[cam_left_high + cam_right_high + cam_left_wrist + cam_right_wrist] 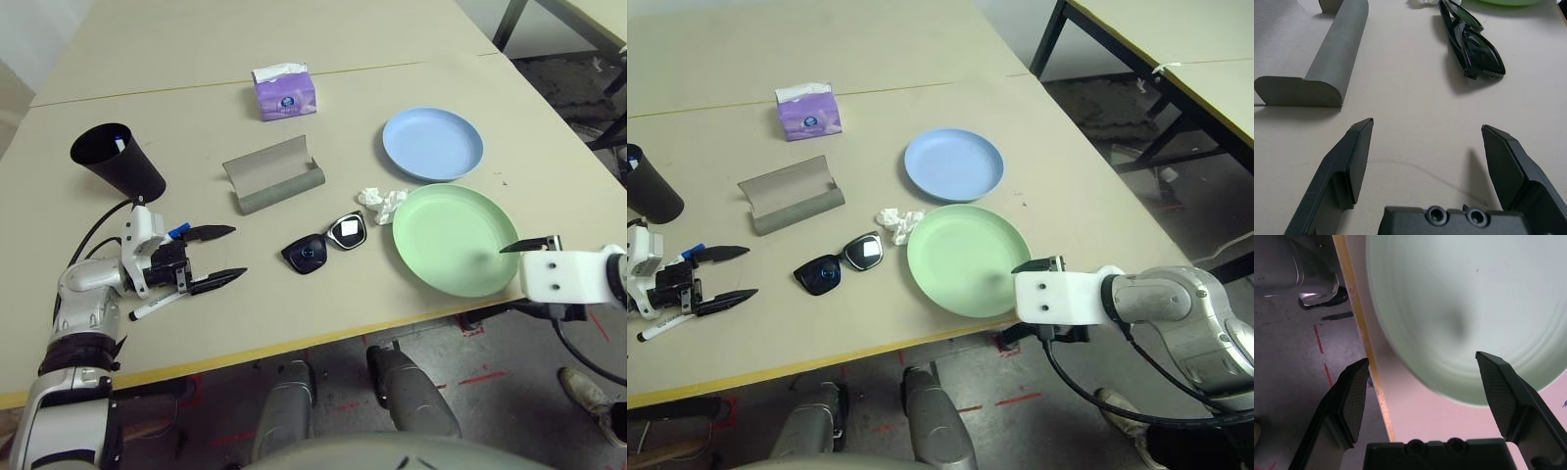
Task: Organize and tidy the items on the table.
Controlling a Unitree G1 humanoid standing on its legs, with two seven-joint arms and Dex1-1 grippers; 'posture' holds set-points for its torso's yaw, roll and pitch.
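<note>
Here, black cup: holds blue-capped marker | grey glasses case: open, empty | left end effector: wide, empty | right end effector: wide, above green plate

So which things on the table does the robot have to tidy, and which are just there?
To tidy: sunglasses, glasses case, tissue, blue plate, green plate, cup, tissue box, marker.

Just there: dark table legs on the floor beyond.
</note>
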